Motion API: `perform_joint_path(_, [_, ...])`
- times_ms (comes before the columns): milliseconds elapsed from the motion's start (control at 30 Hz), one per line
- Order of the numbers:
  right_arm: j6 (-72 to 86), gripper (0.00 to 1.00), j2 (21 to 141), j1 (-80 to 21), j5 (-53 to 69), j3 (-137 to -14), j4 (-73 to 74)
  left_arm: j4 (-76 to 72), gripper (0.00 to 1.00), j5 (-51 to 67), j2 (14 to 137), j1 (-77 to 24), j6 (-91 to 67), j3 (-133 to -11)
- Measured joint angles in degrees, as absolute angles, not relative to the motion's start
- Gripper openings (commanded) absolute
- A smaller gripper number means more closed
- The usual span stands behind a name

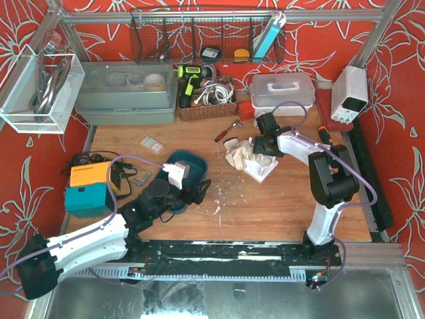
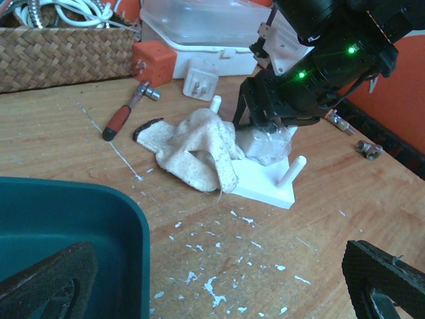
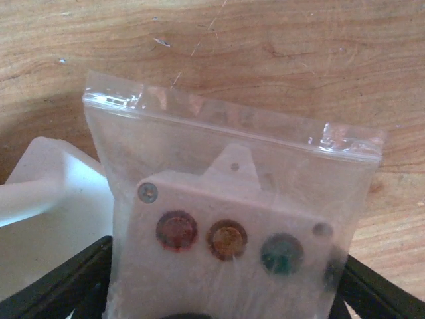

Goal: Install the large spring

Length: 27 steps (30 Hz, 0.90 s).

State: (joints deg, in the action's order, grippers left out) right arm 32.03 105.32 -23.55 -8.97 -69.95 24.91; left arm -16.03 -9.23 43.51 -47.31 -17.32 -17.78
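A clear zip bag (image 3: pixel 232 153) holds a white block with a red, an orange and a green round part in a row. I cannot pick out the large spring itself. My right gripper (image 3: pixel 222 292) has a black finger against each side of the bag, just above the white peg plate (image 2: pixel 265 179), where the bag (image 2: pixel 265 143) shows too. A beige cloth (image 2: pixel 192 149) lies over the plate's left part. My left gripper (image 2: pixel 219 292) is open and holds nothing, high over the table beside the teal bin (image 2: pixel 66 212), a short way in front of the plate.
A red-handled hammer (image 2: pixel 123 113), a wicker basket (image 2: pixel 60 53) and an orange box (image 2: pixel 154 60) lie behind the plate. A white lidded container (image 1: pixel 282 90), a grey bin (image 1: pixel 126 93) and a power supply (image 1: pixel 350 93) line the back. Orange and teal boxes (image 1: pixel 89 186) sit at left.
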Motion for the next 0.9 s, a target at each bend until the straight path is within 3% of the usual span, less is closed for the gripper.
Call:
perform_joint_path(200, [33.6, 0.59, 105.7, -23.6, -8.6, -71.0, 24.4, -16.0, 1.0, -10.8, 43.4, -47.3, -17.3, -17.8])
perform_joint_path(900, [28.0, 0.51, 91.5, -20.2, -16.7, -68.6, 22.4, -16.0, 1.0, -13.5, 43.1, -47.4, -17.3, -17.8])
